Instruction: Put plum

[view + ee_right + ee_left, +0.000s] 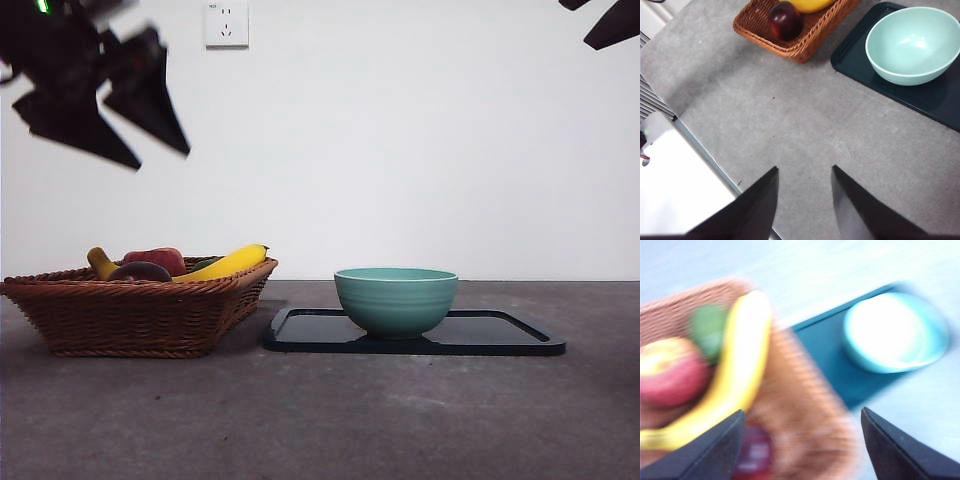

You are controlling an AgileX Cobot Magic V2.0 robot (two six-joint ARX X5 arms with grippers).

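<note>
1. The plum (785,20) is lying in the wicker basket (130,310), beside the yellow banana (228,264) and a red fruit (156,259).
2. The left pincer (802,440) is hanging high above the basket, jaws spread wide and gripping nothing.
3. The right pincer (804,200) is waiting over the bare counter (805,125), well apart from the fruit, jaws parted and empty.
4. The teal bowl (396,299) is sitting on the dark tray (500,340), just beside the basket.

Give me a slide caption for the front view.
Open left gripper above woven wicker basket holding dark maroon plum; empty teal bowl beside.
</note>
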